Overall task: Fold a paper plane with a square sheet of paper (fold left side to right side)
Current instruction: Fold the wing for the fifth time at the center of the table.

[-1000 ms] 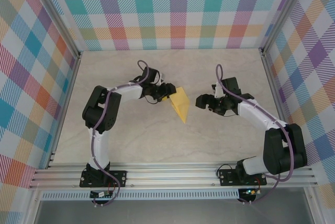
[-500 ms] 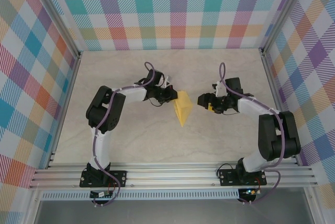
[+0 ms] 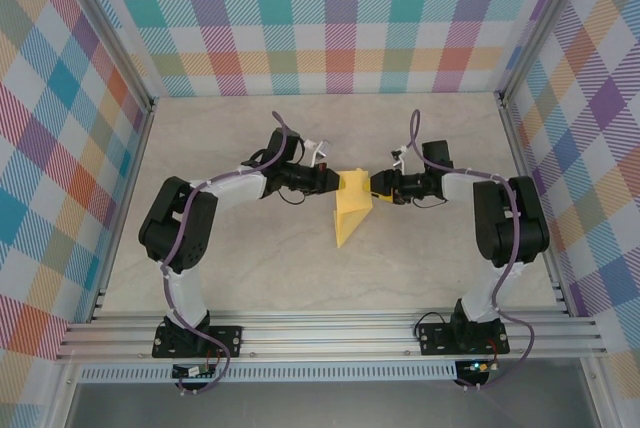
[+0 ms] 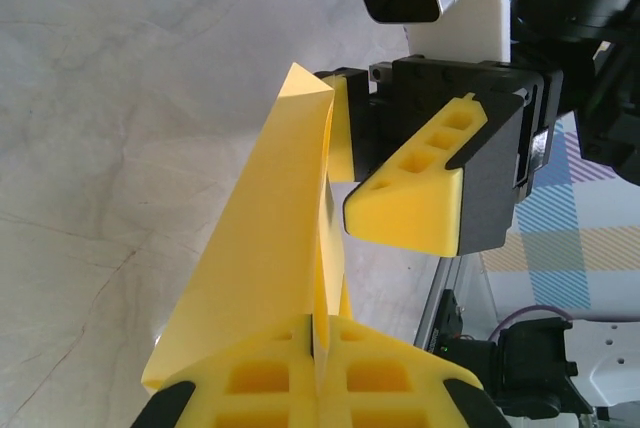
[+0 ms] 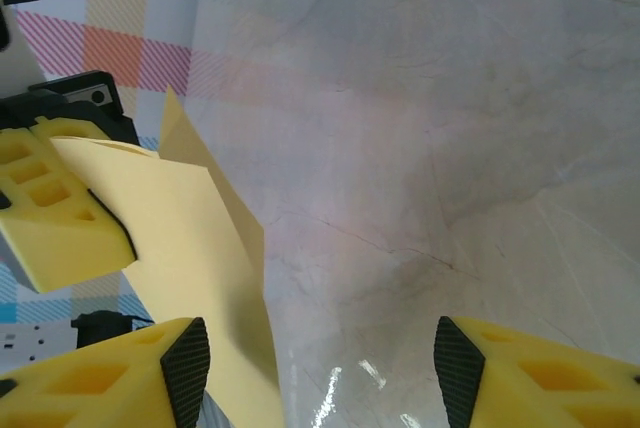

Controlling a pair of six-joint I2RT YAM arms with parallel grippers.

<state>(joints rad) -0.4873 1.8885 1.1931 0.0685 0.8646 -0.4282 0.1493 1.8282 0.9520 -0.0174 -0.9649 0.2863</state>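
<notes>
Quick headcount, nothing fancy: one yellow sheet of paper [image 3: 352, 212], two robot arms (a left arm [image 3: 228, 186] and a right arm [image 3: 497, 210]), four chunky yellow fingers [image 4: 400, 348] at two per arm, and one pale bench [image 3: 250, 273] under the lot.

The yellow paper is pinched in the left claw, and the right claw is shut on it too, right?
Not quite. The left claw does pinch the yellow paper, but the right claw is open; the right wrist view shows its fingers wide apart.
</notes>
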